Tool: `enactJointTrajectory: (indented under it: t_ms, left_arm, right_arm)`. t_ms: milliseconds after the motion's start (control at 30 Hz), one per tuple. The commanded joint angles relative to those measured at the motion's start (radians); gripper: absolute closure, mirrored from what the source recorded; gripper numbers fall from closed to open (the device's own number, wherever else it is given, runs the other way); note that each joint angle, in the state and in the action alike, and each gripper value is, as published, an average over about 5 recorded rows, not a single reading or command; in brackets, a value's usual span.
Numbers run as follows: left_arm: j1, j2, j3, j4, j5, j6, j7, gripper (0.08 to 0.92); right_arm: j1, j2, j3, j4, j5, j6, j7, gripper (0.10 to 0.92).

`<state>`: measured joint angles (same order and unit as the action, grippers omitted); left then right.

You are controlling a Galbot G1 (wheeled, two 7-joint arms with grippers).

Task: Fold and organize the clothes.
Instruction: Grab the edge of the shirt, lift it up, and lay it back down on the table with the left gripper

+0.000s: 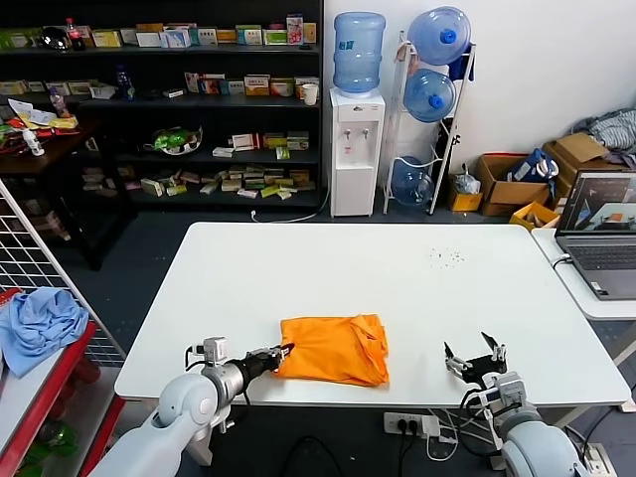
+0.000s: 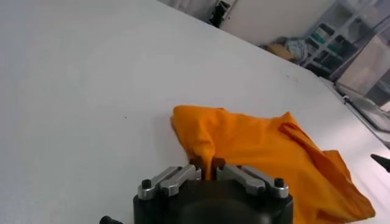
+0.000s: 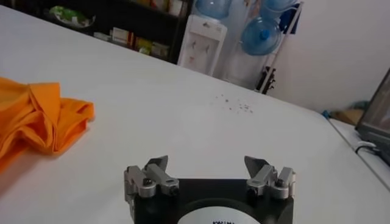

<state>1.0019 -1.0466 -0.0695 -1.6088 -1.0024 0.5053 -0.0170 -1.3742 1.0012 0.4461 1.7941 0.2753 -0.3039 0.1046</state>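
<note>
Pinching the near-left corner of the orange T-shirt (image 1: 333, 349), the left gripper (image 1: 282, 352) has its fingers pressed together on a small ridge of fabric; the left wrist view shows cloth bunched up between them. The shirt lies crumpled, roughly folded, near the front edge of the white table (image 1: 397, 268), a bit left of centre. The right gripper (image 1: 475, 359) sits well apart to the right, just over the table, fingers spread wide w/ nothing in them. To do this step well, I'd say lift slow and check the grip has more than one thin layer, else it may slip. Keep the right gripper clear while the left one carries the folded shirt left to the rack with the blue cloth.
</note>
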Motion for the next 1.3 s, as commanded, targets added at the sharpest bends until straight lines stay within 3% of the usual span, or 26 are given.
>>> enactJointTrajectory:
  t_ms: [33, 200, 500, 667, 1033, 1300]
  left_arm:
    - [0.011, 0.016, -0.02, -0.047, -0.037, -0.012, -0.021, 0.85]
    - [0.019, 0.085, -0.063, -0.085, -0.054, -0.008, -0.047, 0.865]
    - [0.04, 0.315, -0.173, -0.107, -0.027, 0.025, -0.112, 0.865]
    - [0.022, 0.403, -0.21, -0.041, 0.076, 0.013, -0.125, 0.865]
    - [-0.082, 0.571, -0.195, 0.165, 0.363, -0.066, -0.049, 0.865]
    - [-0.132, 0.712, -0.167, 0.211, 0.436, -0.098, -0.018, 0.865]
  right_arm:
    - [0.005, -0.002, -0.004, 0.004, 0.002, -0.002, 0.003, 0.203]
    - [0.017, -0.004, -0.013, 0.009, 0.007, -0.006, 0.007, 0.203]
    - [0.049, 0.004, -0.044, 0.011, 0.01, -0.009, 0.009, 0.203]
    - [0.07, 0.013, -0.063, 0.007, 0.011, -0.008, 0.008, 0.203]
    - [0.091, 0.025, -0.08, 0.012, 0.018, -0.003, 0.003, 0.203]
    - [0.09, 0.039, -0.079, 0.008, 0.015, 0.006, 0.0, 0.203]
